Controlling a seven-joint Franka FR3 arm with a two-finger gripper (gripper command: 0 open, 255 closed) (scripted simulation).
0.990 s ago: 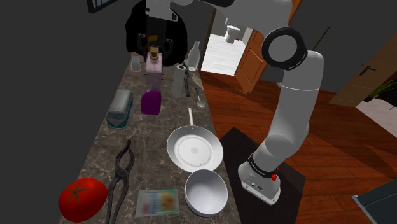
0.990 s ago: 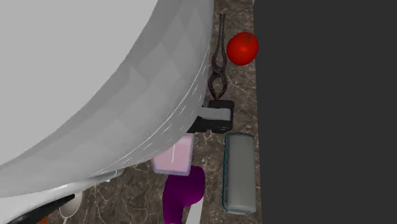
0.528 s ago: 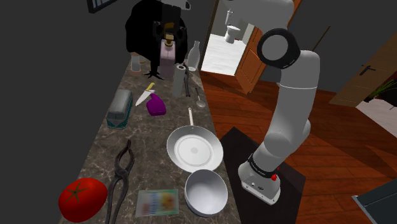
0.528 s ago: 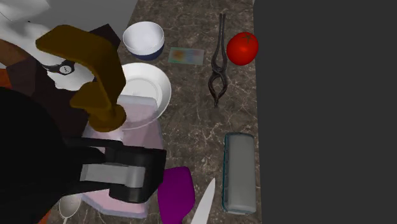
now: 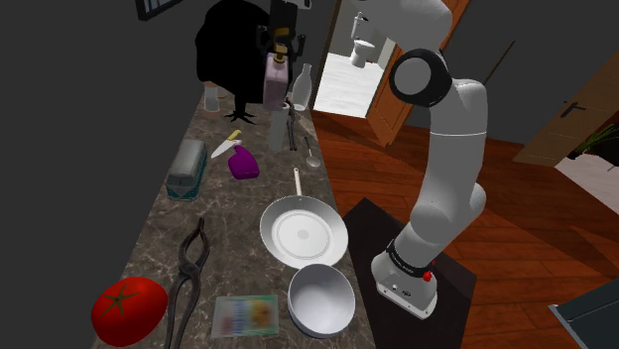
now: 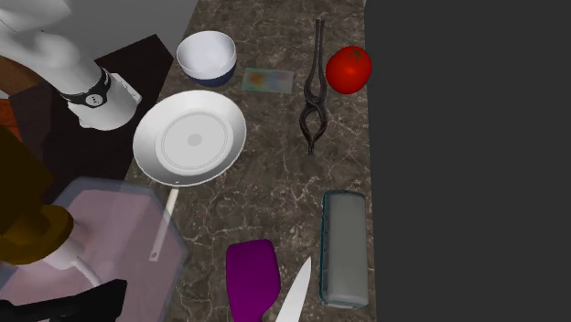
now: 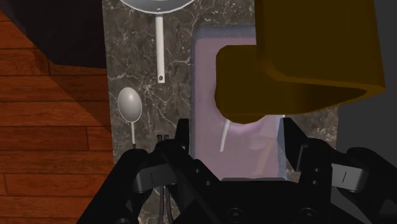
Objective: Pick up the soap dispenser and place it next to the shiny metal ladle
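The soap dispenser [image 5: 275, 84] is a pale pink see-through bottle with a brown pump, hanging in the air above the far end of the marble counter [image 5: 149, 233]. My black gripper [image 5: 280, 46] is shut on it from above. In the wrist view the fingers [image 7: 167, 167] clasp the dispenser [image 7: 238, 118] on both sides below its brown pump [image 7: 305, 57]. The shiny metal ladle [image 5: 311, 155] lies flat near the counter's edge, below the dispenser and to the shoulder view's right. The ladle [image 7: 130, 105] lies beside the held bottle. The dispenser [image 6: 114, 242] looms at the second exterior view's lower left.
A yellow-handled knife, a purple object, a grey and teal toy van, a frying pan [image 5: 304, 234], a bowl [image 5: 319, 298], tongs [image 5: 186, 280], a tomato [image 5: 129, 309] and a card [image 5: 245, 315] lie on the counter. A bottle [image 5: 301, 87] and a glass [image 5: 211, 97] stand at the far end.
The gripper has carried the dispenser upward and toward the shoulder view's right, from above the knife to nearer the ladle's side of the counter.
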